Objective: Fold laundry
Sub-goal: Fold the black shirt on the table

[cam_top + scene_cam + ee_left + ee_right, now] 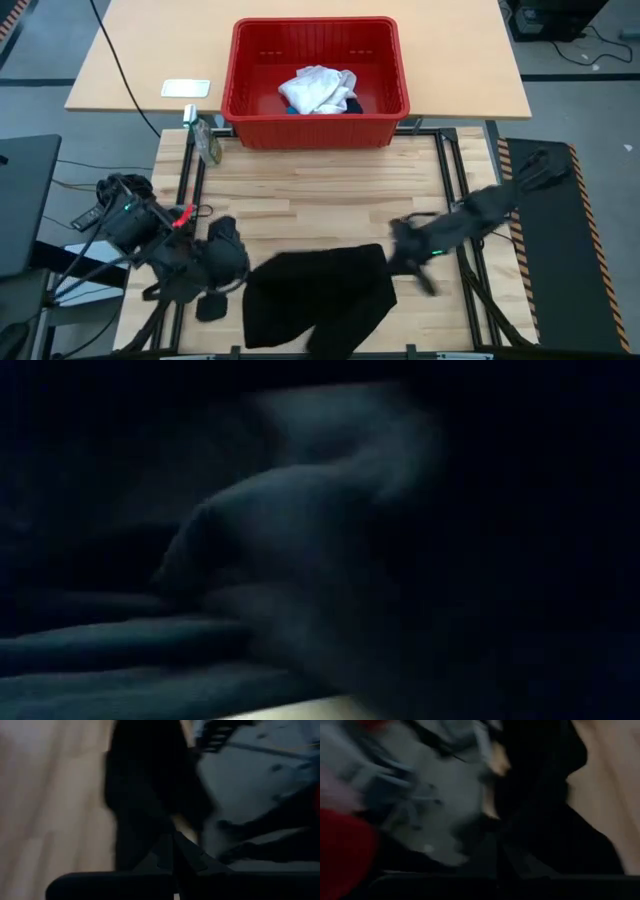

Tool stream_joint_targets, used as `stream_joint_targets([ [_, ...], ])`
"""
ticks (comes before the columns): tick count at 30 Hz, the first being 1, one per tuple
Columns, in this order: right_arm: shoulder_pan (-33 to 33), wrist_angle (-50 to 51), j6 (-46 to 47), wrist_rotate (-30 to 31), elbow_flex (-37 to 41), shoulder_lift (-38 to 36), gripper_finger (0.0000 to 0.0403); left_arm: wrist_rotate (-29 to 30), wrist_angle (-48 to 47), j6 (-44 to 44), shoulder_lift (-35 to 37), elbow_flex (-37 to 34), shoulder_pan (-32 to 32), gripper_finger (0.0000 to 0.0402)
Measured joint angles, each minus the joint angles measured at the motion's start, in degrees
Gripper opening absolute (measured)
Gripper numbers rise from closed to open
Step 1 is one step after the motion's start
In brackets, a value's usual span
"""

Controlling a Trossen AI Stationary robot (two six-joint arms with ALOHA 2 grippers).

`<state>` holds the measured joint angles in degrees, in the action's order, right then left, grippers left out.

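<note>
Early stage: large black cloth shorts hang above the wooden tabletop, unfolded. Left hand and right hand, both pressed together, pinch their opposite edges. White garment waits in red plastic basket.

Black shorts, plain, over the near edge of the pale wood-plank table. Red basket with perforated walls at the far edge holds a white garment and a bright blue piece. Both arms dark.
</note>
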<state>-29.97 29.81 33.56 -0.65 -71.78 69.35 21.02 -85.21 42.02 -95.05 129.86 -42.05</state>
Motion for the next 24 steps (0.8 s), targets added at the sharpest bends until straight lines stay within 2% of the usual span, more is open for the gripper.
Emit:
stream_joint_targets([
  [5,-5.8,-1.9,-1.8,-1.2,-5.9,-8.8,0.0004,-2.5,15.6,-2.0,-0.2,0.0,-2.6,0.0],
  [10,-12.1,-2.4,-8.4,-1.8,-15.2,-11.1,0.0004,-7.0,34.7,-3.0,-0.1,0.0,-4.6,0.0],
  [14,-15.6,-6.3,-19.5,0.0,-22.1,-8.6,0.0004,-7.2,42.8,-6.8,-0.1,0.0,-5.4,0.0],
  [18,-16.7,-6.8,-25.5,-4.4,-28.8,-3.4,0.0004,-7.7,51.5,-10.3,-0.3,0.0,-5.8,0.0],
  [22,-17.8,-9.0,-31.3,-6.4,-35.2,1.0,0.0004,-7.9,63.7,-21.9,-0.3,0.0,-5.8,0.0],
  [24,-18.1,-11.2,-35.3,-5.3,-37.0,2.3,0.0004,-6.7,65.4,-26.2,-0.1,0.0,-5.6,0.0],
])
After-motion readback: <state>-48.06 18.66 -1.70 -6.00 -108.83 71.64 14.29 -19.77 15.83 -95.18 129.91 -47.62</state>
